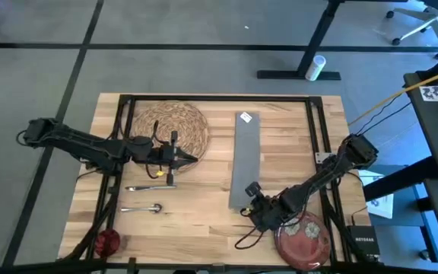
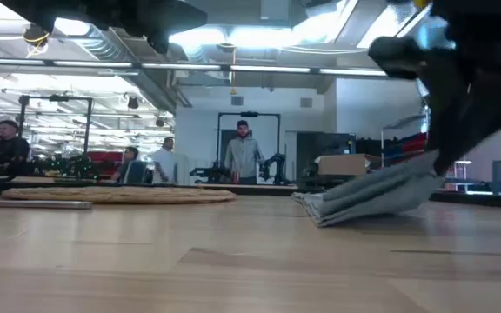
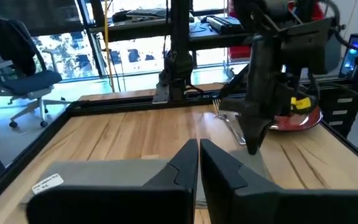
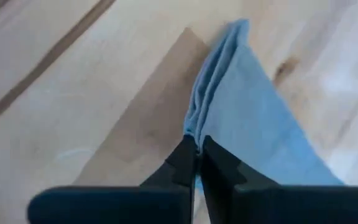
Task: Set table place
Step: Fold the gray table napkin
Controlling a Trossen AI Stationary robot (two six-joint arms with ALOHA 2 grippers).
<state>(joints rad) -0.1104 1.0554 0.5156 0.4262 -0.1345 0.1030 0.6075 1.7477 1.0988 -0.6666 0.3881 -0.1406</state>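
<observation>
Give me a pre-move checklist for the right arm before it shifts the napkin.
1. Right gripper shut on the napkin: ok, fingers pinch its folded edge.
2. Near end of napkin lifted off the table: ok in the low view; far end on the wood.
3. Left gripper out of the path: ok, shut and empty at the woven mat edge.
4. Plate clear of the right arm: not ok, the arm sits right by it.
5. Cutlery clear of the napkin: ok, apart.
6. Grip firmness: cannot tell.
</observation>
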